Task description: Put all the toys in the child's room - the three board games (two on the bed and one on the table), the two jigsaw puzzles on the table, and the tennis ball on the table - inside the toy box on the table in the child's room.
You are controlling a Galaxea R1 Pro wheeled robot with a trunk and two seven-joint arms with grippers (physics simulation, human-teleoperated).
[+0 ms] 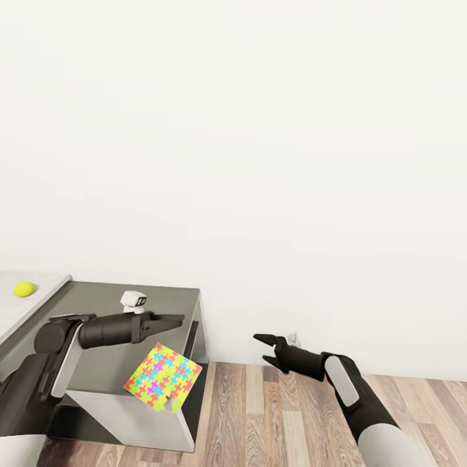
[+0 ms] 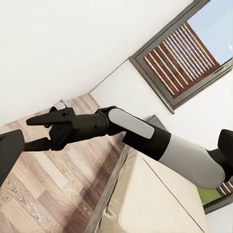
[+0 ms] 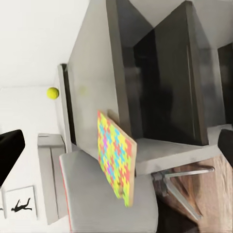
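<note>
Left hand (image 1: 170,320) looks open and empty; puzzle (image 1: 163,377) hanging off worktop (image 1: 162,299) end; thin, stiff, prob light, so pinch edge; right hand (image 1: 264,349) apart, holding nothing; ball (image 1: 24,289) on worktop.

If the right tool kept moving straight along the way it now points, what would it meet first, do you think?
Probably the jigsaw puzzle tilted at the desk's end: the right tool points left towards it, and its wrist view faces the puzzle squarely. Depth is unclear, so it might pass just in front.
</note>
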